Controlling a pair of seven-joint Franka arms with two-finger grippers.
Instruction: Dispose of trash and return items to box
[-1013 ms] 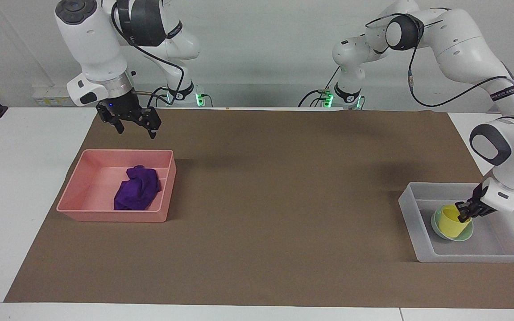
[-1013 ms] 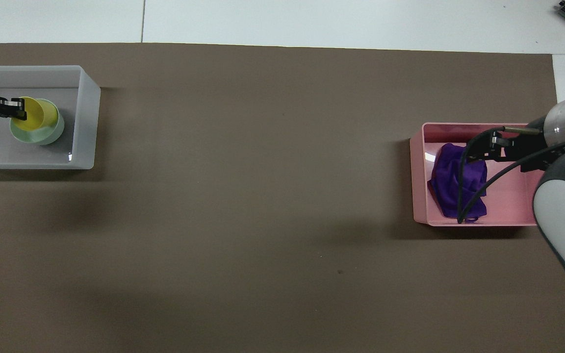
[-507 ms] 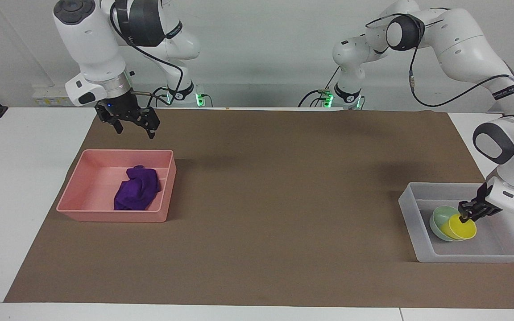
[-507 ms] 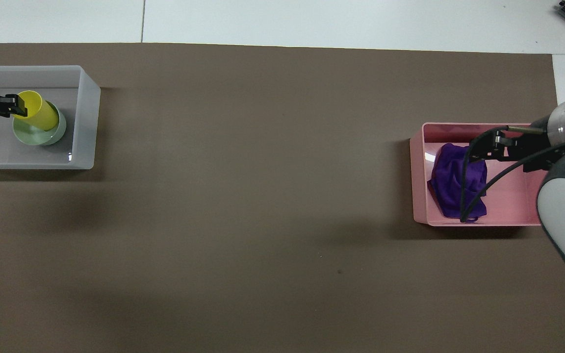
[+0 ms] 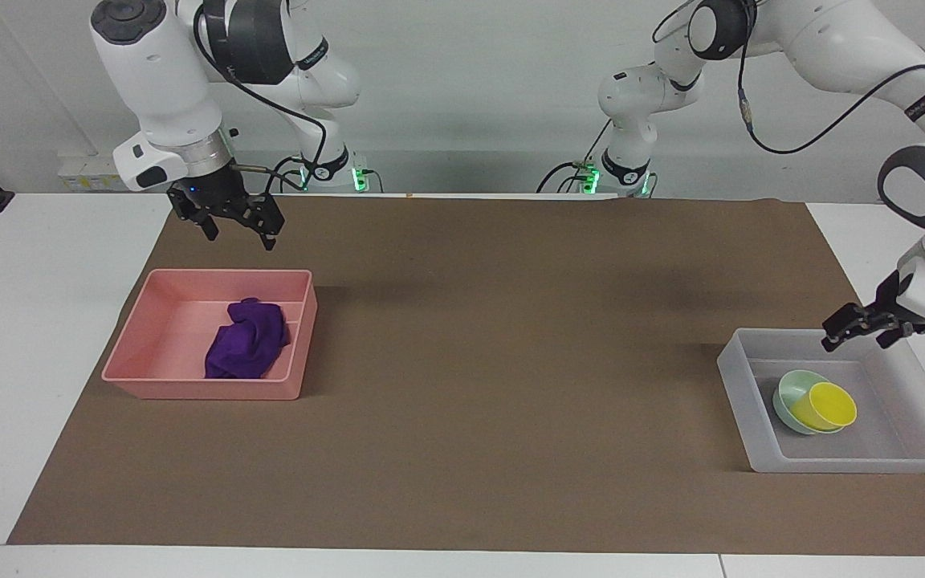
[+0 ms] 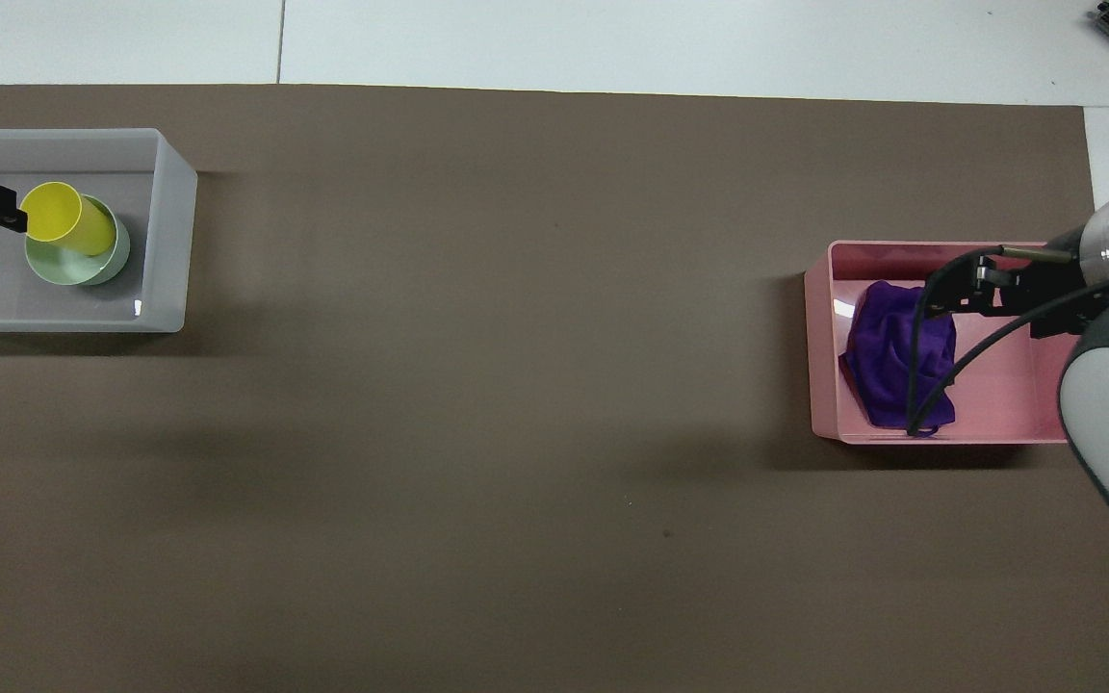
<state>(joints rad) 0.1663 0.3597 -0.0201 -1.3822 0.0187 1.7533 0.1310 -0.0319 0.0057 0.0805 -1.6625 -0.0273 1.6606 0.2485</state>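
Your purple cloth rag [image 5: 250, 345] lies bunched in the pink tray [image 5: 189, 389] toward the right arm's end of the desk. It is soft and light, and I judge it would sag and trail if you lifted it. Pinch it at the top of a fold near the middle, not at a loose corner.

The yellow plastic cup [image 5: 828, 405] and the mint-green bowl [image 5: 790, 393] are both in the translucent box [image 5: 739, 377] toward the left arm's end. The cup leans on its side inside the bowl, with its mouth turned away from the robots. Both look light, stiff and smooth, so they will likely slide or tip at a nudge. If you want the cup upright, grip it across the rim wall.

The left gripper [image 5: 864, 331] hangs over the box, its jaws spread and holding nothing. The right gripper [image 5: 236, 231] waits over the pink tray. Its jaws are also parted and hold nothing.

A second ago the left jaws pinched the cup's rim and the cup stood upright in the bowl. Half a second ago it was tipping over, still pinched. Now it is released and the gripper has risen clear. The right gripper and the rag have hardly shifted.
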